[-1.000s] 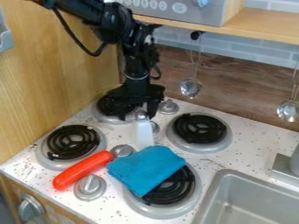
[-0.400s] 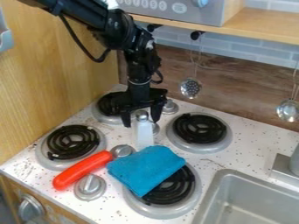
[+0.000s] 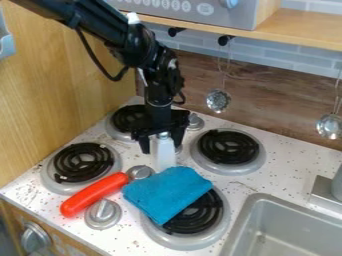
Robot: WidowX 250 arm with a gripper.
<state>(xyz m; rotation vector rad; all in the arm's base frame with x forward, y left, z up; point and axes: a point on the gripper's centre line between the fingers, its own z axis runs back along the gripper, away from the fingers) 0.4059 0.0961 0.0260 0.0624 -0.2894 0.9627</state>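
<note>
The gripper hangs over the middle of the stove, pointing down, with its two fingers spread on either side of a white bottle's grey top. The white bottle stands upright between the burners, just behind a folded blue cloth. That cloth partly covers the front right burner. To its left, a red sausage-like object lies at a slant between two silver knobs, its upper end close to the cloth.
Black coil burners stand at front left, back left and back right. A metal sink is at lower right. Silver ladles hang along the back wall, below a wooden shelf.
The gripper has moved forward and to the right, from behind the bottle to around its top. Its fingers appear more widely spread than in the earliest frame. Bottle, cloth and red object keep their places.
</note>
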